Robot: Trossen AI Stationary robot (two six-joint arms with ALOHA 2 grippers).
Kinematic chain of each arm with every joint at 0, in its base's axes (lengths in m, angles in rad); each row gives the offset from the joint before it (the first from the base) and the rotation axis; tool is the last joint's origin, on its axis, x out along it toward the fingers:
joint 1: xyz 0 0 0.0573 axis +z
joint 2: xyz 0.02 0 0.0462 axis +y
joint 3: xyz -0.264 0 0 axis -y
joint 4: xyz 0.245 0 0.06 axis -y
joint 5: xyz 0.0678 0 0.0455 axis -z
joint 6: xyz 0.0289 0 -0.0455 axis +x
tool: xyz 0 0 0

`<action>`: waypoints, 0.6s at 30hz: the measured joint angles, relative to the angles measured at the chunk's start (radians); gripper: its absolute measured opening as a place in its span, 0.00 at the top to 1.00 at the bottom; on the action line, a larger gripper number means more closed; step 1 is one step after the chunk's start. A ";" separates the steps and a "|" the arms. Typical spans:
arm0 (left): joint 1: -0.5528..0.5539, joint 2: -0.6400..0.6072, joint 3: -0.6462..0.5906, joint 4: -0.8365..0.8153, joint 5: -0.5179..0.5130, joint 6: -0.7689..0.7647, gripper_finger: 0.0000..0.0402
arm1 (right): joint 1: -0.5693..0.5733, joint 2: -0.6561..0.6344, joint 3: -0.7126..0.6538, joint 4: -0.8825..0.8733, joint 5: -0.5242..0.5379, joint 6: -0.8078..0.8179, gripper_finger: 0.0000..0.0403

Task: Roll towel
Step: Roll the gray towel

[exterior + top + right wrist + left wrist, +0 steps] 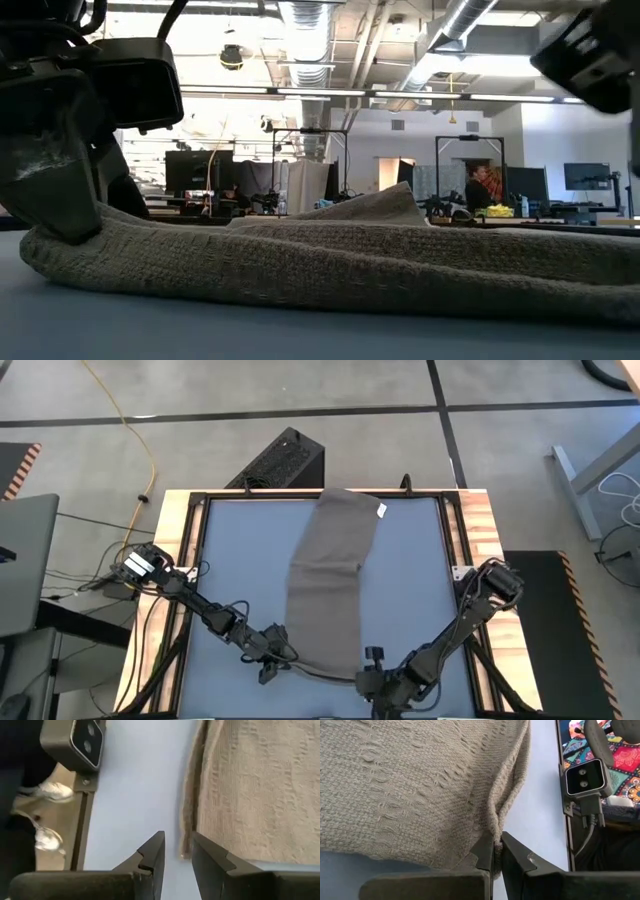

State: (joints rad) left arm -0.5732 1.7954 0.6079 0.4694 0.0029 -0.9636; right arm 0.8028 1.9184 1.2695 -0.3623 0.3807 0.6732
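The towel (330, 585) is laid flat along the table (410, 590), not yet rolled. Its near corner is pinched by the left gripper (496, 856); the right gripper (177, 851) is parted by the other near corner.

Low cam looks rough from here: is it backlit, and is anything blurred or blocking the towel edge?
Low view: bright ceiling lights backlight the scene, the left pincer is a dark, soft-edged mass at the towel end. Left wrist view: weave sharp, pincer shut on the towel's corner. Right wrist view: right pincer open by the hem, no glare.
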 joint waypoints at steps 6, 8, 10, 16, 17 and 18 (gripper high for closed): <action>-0.002 0.001 0.000 0.000 0.000 0.020 0.99 | -0.016 0.039 0.050 -0.060 0.001 0.020 0.71; -0.002 0.001 0.000 0.000 -0.001 0.020 0.99 | -0.029 0.039 0.053 -0.059 -0.016 0.034 0.70; -0.002 0.001 0.000 -0.001 -0.002 0.024 0.99 | -0.044 0.039 0.053 -0.061 -0.063 0.034 0.69; -0.002 0.001 0.000 -0.001 -0.003 0.027 0.99 | -0.090 0.039 0.052 -0.059 -0.225 0.051 0.55; -0.002 0.001 0.000 -0.001 -0.003 0.028 0.99 | -0.098 0.039 0.052 -0.059 -0.259 0.058 0.52; -0.002 0.001 0.000 -0.001 -0.003 0.030 0.99 | -0.107 0.039 0.052 -0.059 -0.283 0.059 0.49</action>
State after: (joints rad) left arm -0.5755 1.7962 0.6075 0.4686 -0.0004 -0.9335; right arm 0.6963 1.9579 1.3219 -0.4210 0.0978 0.7326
